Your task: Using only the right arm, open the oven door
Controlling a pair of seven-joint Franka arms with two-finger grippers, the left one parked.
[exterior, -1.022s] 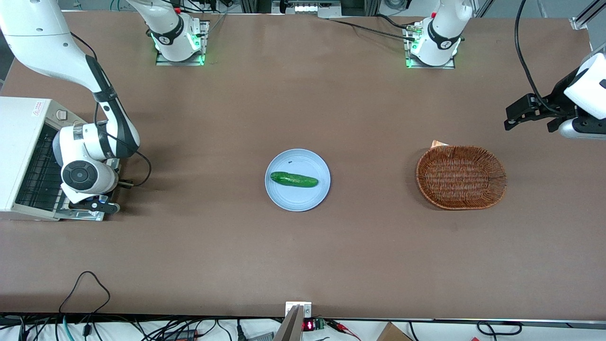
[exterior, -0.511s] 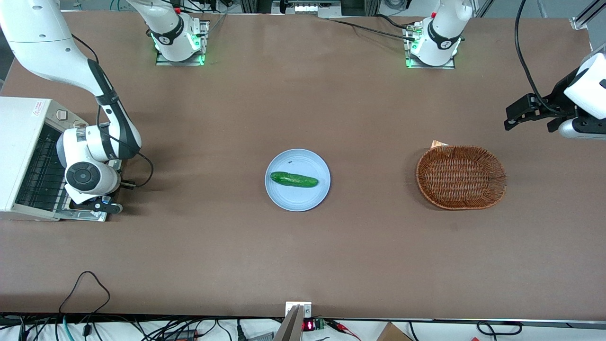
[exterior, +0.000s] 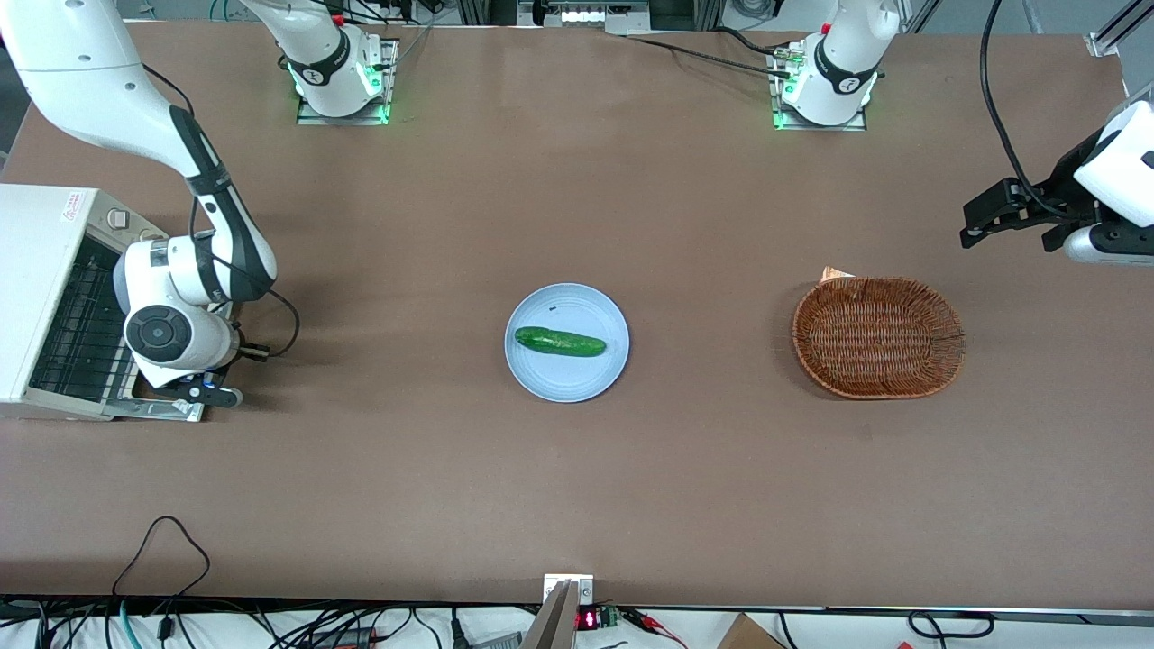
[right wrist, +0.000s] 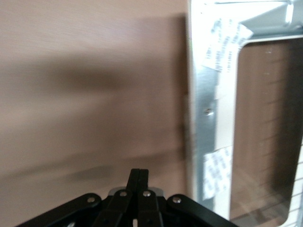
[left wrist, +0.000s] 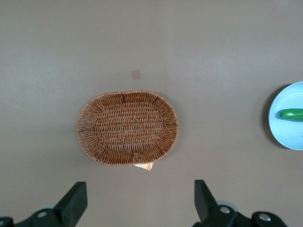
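Observation:
The white oven [exterior: 41, 270] stands at the working arm's end of the table, its wire rack [exterior: 86, 324] exposed. The oven door [exterior: 158, 410] lies folded down flat on the table in front of the oven, mostly hidden under my wrist. In the right wrist view its silver frame [right wrist: 203, 118] and dark glass window [right wrist: 265, 127] lie flat beside my gripper. My right arm's gripper [exterior: 216, 395] hangs low over the door's outer edge. Its black fingers are pressed together and hold nothing [right wrist: 139, 172]. The handle is hidden.
A light blue plate [exterior: 541, 379] with a green cucumber [exterior: 559, 342] sits mid-table. A brown wicker basket [exterior: 878, 336] lies toward the parked arm's end; it also shows in the left wrist view [left wrist: 128, 127], with the plate's rim [left wrist: 277, 132].
My right arm's wrist and gripper have drifted a little away from the oven, toward the middle of the table. The door stays flat and the fingers stay shut.

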